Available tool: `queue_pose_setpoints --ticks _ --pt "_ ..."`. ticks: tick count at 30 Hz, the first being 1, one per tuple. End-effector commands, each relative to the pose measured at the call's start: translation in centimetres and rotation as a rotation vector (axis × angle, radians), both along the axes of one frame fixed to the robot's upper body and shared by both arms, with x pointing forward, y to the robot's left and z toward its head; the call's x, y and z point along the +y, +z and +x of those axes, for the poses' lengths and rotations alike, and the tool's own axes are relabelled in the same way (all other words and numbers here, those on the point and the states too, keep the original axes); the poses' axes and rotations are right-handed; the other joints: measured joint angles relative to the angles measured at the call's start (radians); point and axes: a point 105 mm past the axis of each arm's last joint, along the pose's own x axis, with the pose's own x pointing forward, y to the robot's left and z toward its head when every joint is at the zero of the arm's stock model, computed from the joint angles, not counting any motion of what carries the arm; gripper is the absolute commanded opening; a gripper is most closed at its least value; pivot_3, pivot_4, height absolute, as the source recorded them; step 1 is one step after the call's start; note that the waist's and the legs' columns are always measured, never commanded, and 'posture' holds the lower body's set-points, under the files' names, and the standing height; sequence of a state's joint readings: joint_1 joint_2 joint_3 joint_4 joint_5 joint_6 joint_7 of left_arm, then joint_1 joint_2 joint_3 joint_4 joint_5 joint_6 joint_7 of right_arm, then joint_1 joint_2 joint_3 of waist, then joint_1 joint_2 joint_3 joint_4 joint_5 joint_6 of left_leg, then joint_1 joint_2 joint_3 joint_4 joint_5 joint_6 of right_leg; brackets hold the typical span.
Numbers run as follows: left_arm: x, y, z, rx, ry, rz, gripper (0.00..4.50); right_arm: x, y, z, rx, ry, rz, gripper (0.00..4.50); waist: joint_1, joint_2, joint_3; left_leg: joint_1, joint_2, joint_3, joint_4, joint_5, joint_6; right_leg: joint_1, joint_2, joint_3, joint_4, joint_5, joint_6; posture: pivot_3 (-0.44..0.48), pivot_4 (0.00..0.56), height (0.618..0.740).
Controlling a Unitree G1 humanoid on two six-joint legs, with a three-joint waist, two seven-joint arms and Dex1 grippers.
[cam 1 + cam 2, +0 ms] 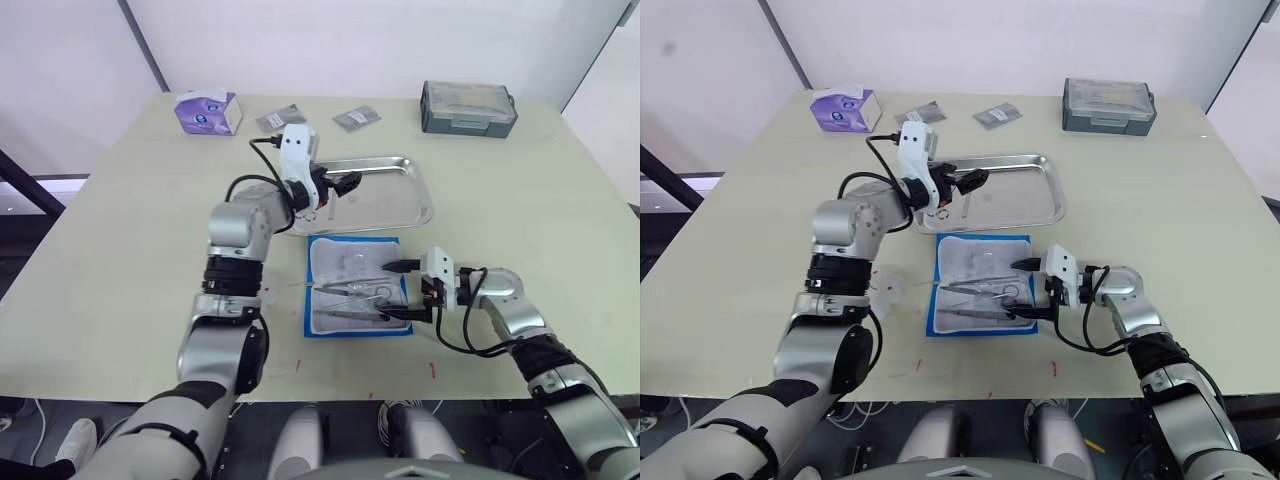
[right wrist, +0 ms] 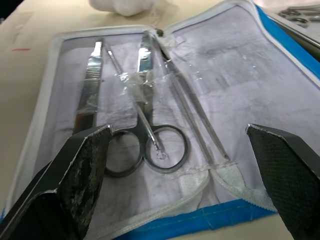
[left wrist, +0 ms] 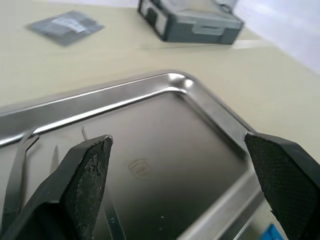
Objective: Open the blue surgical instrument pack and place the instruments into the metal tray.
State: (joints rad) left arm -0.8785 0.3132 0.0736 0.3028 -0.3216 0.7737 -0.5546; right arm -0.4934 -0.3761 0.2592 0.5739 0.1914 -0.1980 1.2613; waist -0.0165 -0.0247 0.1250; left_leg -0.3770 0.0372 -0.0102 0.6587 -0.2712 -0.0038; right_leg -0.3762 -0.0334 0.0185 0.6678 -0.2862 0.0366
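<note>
The blue surgical instrument pack point(image 1: 358, 286) lies open on the table in front of the metal tray point(image 1: 405, 195), its pale lining up. Ring-handled scissors point(image 2: 150, 145), a flat silver handle point(image 2: 87, 100) and thin tweezers point(image 2: 192, 107) sit under its clear pockets. My right gripper point(image 1: 396, 291) is open at the pack's right edge, low over the scissor rings, holding nothing. My left gripper point(image 1: 345, 183) hovers open and empty over the tray's left part. Thin silver instruments point(image 3: 15, 165) lie in the tray by its left end.
A purple tissue box point(image 1: 208, 112) stands at the back left. Two grey foil packets point(image 1: 282, 120) point(image 1: 357, 118) lie behind the tray. A dark grey plastic box point(image 1: 468, 107) sits at the back right.
</note>
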Motion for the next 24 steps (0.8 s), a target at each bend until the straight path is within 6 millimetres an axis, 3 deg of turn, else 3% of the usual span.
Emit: queue_pose_setpoints --ticks 1,7,16,24 --pt "0.6 1.6 -0.9 -0.083 -0.104 0.001 4.47 -2.5 -6.7 -2.8 0.222 0.014 -0.218 4.5 0.0 0.0 0.0 0.0 0.0 0.0 0.0 0.0 0.0 0.0 0.0 0.0 0.0 0.0 0.0 0.0 0.15 0.734" --pt "2.4 0.8 -3.0 -0.083 -0.278 -0.004 4.47 -2.8 -6.5 -2.2 0.22 0.014 -0.217 4.5 0.0 -0.001 -0.001 0.0 0.0 0.0 0.0 -0.002 0.004 0.0 0.0 0.0 0.0 0.0 0.0 0.0 0.15 0.734" --pt "4.1 -3.4 -6.9 0.006 -0.537 0.018 4.47 -2.4 -6.7 -2.3 0.228 -0.004 -0.176 4.5 -0.001 -0.002 -0.002 0.003 0.001 0.0 0.0 -0.003 0.005 0.002 0.0 0.0 0.0 0.0 -0.001 0.0 0.15 0.734" --pt "4.3 -5.1 -8.0 0.027 -0.628 0.12 4.47 -2.6 -6.9 -2.6 0.233 -0.015 -0.171 4.5 0.002 -0.003 -0.002 0.003 0.001 0.0 0.0 -0.003 0.005 0.002 0.0 0.0 -0.001 0.0 -0.001 0.0 0.15 0.734"
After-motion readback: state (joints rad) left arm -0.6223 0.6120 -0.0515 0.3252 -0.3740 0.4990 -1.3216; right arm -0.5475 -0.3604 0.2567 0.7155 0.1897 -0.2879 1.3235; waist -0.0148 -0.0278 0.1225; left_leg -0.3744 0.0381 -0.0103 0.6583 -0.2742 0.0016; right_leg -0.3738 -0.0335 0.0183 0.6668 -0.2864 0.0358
